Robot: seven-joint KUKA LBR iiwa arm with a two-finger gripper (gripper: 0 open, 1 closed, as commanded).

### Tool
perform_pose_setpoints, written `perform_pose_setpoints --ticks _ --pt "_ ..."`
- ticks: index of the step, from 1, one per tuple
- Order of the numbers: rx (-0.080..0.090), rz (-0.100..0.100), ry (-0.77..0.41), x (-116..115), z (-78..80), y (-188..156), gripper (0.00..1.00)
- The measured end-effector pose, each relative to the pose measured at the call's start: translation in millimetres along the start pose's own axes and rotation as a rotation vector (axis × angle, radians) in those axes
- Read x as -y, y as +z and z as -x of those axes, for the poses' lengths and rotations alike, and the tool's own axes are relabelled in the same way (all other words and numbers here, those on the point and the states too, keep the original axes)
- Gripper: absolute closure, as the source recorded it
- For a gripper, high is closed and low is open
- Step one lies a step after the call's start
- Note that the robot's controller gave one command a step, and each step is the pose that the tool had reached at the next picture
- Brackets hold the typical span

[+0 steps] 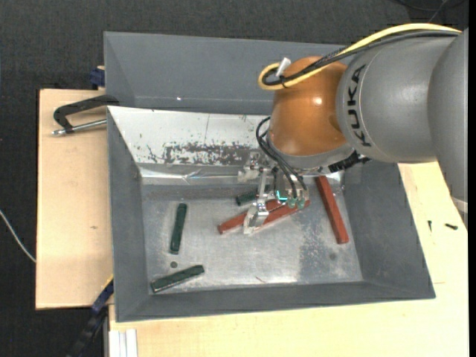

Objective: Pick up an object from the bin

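My gripper [256, 220] hangs below the orange cover over the middle of the bin, its fingertips down at the floor. A red-brown stick [232, 224] lies slanted right under the fingertips, its left end poking out past them. A small dark green piece [244, 198] lies just left of the gripper body. Another red-brown stick [334, 212] lies to the right, running toward the front right.
A dark green stick [178, 227] lies at the left of the bin floor, with a second one [178, 277] near the front left corner. The arm and its orange cover hang over the bin's back right part.
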State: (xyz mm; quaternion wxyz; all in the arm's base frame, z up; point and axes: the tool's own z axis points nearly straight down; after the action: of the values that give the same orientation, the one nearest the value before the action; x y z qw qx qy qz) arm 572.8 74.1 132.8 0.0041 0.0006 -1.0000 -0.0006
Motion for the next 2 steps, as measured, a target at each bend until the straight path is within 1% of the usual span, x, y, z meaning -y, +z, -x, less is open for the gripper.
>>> perform_pose_setpoints --ticks 1,2 --pt "0.008 0.001 0.001 0.2 2.0 -4.6 0.00" --pt "0.005 0.001 -0.084 0.6 -5.7 54.9 1.00"
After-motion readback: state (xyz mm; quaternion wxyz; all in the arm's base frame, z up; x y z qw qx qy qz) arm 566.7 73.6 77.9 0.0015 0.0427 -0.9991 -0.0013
